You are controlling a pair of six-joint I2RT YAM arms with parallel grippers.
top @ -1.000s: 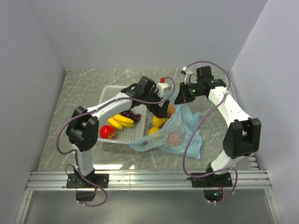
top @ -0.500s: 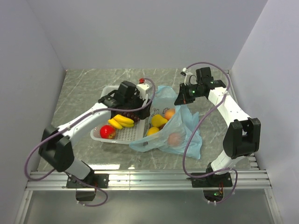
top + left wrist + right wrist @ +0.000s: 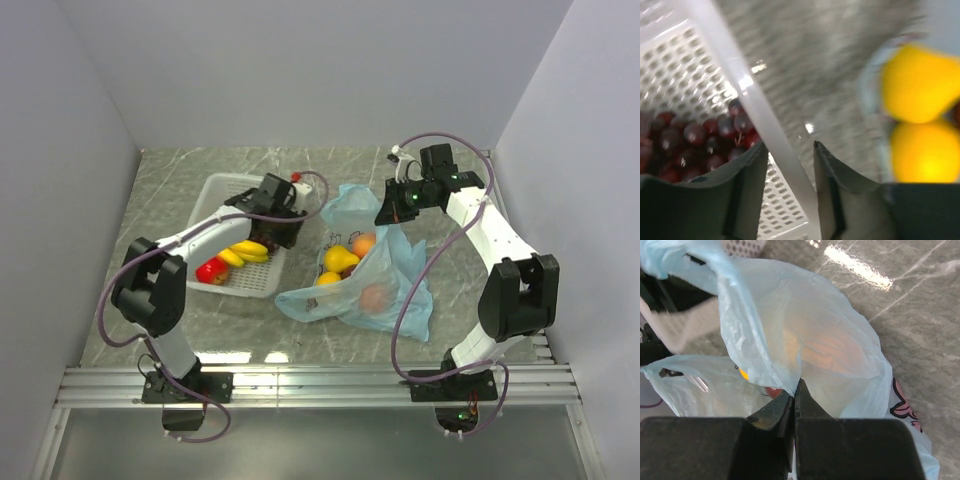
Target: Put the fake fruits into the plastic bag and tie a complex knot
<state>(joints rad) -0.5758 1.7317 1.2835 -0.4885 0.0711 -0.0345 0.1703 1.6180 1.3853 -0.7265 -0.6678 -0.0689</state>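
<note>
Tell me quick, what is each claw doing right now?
Left gripper: open, its fingers straddling the white basket rim.
Right gripper: closed, pinching the plastic bag.

The overhead camera sits above and behind my bases, looking down and forward over the whole table (image 3: pixel 200 330). My left wrist camera rides close behind my left gripper (image 3: pixel 790 165), aimed along the fingers at the basket (image 3: pixel 755 110) rim, very near and blurred. My right wrist camera looks down past my right gripper (image 3: pixel 793 395) at the plastic bag (image 3: pixel 815 345) (close range). All three views share the bag; overhead and left wrist share the basket (image 3: pixel 215 190).
</note>
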